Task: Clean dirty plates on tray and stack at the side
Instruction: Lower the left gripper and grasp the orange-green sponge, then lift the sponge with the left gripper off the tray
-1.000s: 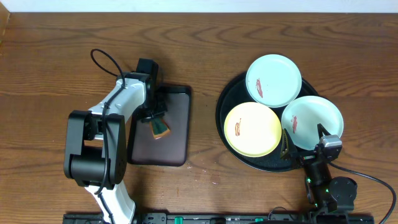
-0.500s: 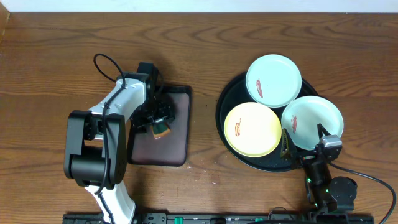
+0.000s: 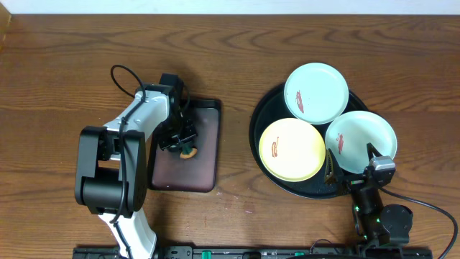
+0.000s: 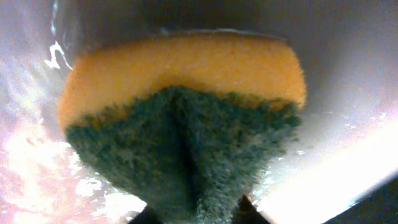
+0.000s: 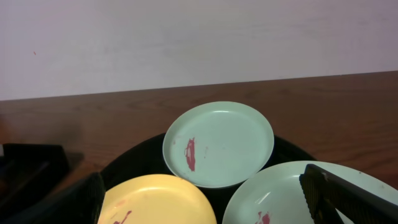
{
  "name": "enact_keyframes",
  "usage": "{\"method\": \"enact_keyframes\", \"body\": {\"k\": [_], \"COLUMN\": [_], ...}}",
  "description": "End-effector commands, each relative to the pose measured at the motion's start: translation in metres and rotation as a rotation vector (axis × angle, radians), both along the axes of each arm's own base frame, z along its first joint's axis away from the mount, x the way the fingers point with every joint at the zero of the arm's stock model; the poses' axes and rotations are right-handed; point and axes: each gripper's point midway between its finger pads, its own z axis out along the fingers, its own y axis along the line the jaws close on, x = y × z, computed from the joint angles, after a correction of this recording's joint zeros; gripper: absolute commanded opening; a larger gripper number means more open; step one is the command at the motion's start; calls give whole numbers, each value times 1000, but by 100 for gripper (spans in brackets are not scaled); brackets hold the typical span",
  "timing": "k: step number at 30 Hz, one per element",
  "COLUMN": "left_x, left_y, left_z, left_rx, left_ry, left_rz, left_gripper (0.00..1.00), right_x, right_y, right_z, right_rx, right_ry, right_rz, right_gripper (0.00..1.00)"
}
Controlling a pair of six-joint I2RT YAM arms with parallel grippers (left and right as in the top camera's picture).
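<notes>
Three plates lie on the round black tray (image 3: pixel 257 119): a mint plate (image 3: pixel 316 92) at the back, a yellow plate (image 3: pixel 291 149) at the front left, and a mint plate (image 3: pixel 361 142) at the front right. Each has a red-brown smear. My right gripper (image 3: pixel 351 161) is open and empty over the tray's near edge. In the right wrist view its fingers (image 5: pixel 208 202) frame the yellow plate (image 5: pixel 155 199), the near mint plate (image 5: pixel 280 196) and the far mint plate (image 5: pixel 217 144). My left gripper (image 3: pixel 184 146) is shut on a yellow and green sponge (image 4: pixel 186 68), down on the dark rectangular tray (image 3: pixel 205 122).
The dark rectangular tray sits left of centre on the brown wooden table (image 3: pixel 72 57). The left arm's cable (image 3: pixel 118 72) loops above the arm. In the right wrist view the black tray (image 5: pixel 140 158) shows under the plates, with a pale wall behind.
My left gripper has turned and moved across the rectangular tray, so less of the sponge shows from above. The right arm and the plates have not moved.
</notes>
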Motion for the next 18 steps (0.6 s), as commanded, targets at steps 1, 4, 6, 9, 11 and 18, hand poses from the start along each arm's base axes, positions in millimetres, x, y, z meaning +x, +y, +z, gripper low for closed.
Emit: {"method": "enact_keyframes", "body": {"k": [1, 4, 6, 9, 11, 18], "left_x": [4, 26, 35, 42, 44, 43], "left_y": [8, 31, 35, 34, 34, 33], "left_z": [-11, -14, -14, -14, -14, -14], "left_rx": [45, 185, 210, 207, 206, 205], "left_ry": [-17, -110, -147, -177, -183, -182], "left_rz": [-3, -12, -9, -6, -6, -5], "left_gripper": [75, 79, 81, 57, 28, 33], "right_x": [0, 0, 0, 0, 0, 0], "right_y": [2, 2, 2, 2, 2, 2], "right_z": [-1, -1, -1, -1, -1, -1], "right_rx": [-8, -8, -8, -8, -8, -8], "right_ry": [0, 0, 0, 0, 0, 0], "right_rz": [7, 7, 7, 7, 7, 7], "right_gripper": [99, 99, 99, 99, 99, 99]}}
